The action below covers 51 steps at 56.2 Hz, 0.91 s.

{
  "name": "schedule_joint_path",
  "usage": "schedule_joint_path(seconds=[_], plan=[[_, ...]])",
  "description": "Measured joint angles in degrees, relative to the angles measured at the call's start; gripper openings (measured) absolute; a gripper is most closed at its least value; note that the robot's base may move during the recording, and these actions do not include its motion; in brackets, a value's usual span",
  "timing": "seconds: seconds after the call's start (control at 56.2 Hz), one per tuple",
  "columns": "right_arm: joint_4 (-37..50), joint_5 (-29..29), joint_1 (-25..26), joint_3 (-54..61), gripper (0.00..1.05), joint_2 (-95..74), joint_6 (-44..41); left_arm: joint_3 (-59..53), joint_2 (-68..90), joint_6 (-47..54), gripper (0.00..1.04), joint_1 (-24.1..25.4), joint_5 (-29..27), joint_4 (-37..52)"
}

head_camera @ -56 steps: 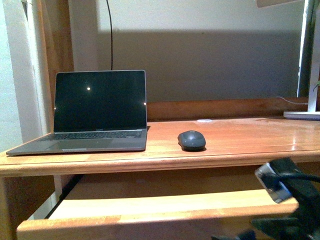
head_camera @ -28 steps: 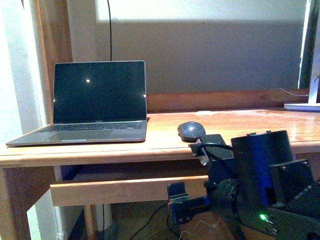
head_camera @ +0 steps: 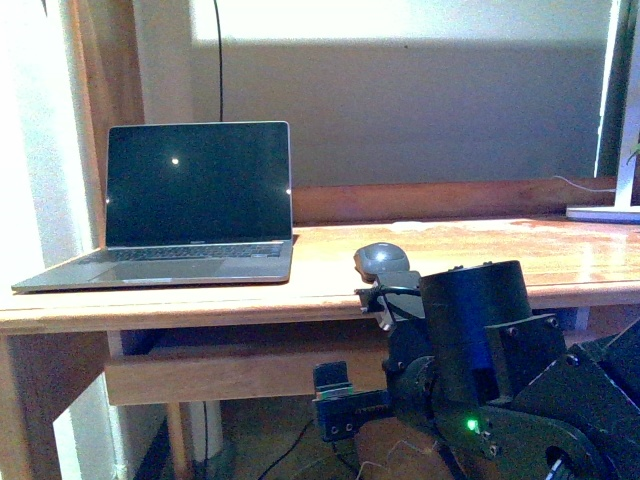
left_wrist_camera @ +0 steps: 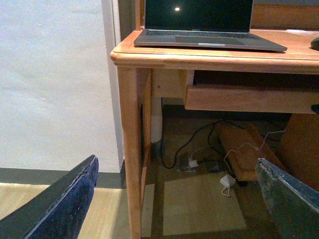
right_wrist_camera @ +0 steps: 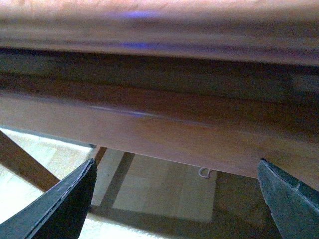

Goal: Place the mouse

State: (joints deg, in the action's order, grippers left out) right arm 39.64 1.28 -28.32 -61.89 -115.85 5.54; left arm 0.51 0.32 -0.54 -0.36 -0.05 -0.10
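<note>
Already the mouse (head_camera: 380, 259) lay on the surface (head_camera: 560, 262), just right of the laptop (head_camera: 180, 212) and free of both grippers, so the placing looked done and only pulling clear remained. Both sets of jaws stood wide apart and empty below the surface's edge. The right arm (head_camera: 480, 370) partly hid the mouse; a drawer front (head_camera: 220, 375) hung beneath the laptop.

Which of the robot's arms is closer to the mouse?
The right. The right arm rises just in front of the mouse, below the desk edge. The left tool hangs low in front of the desk's laptop end.
</note>
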Motion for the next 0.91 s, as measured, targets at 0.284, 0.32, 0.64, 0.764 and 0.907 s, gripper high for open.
schedule_joint_path(seconds=[0.284,0.32,0.64,0.764,0.907], plan=[[4.1,-8.7,6.8,19.8,0.97,23.3,3.5,0.0,0.0,0.0,0.97,0.0,0.0,0.0],[4.2,-10.4,7.6,22.9,0.97,26.7,3.9,0.0,0.0,0.0,0.97,0.0,0.0,0.0],[-7.4,-26.0,19.4,47.5,0.97,65.1,8.0,0.0,0.0,0.0,0.97,0.0,0.0,0.0],[-14.5,-30.7,24.3,52.9,0.97,79.5,9.5,0.0,0.0,0.0,0.97,0.0,0.0,0.0],[-18.7,-35.0,30.5,55.6,0.97,90.2,11.9,0.0,0.0,0.0,0.97,0.0,0.0,0.0]])
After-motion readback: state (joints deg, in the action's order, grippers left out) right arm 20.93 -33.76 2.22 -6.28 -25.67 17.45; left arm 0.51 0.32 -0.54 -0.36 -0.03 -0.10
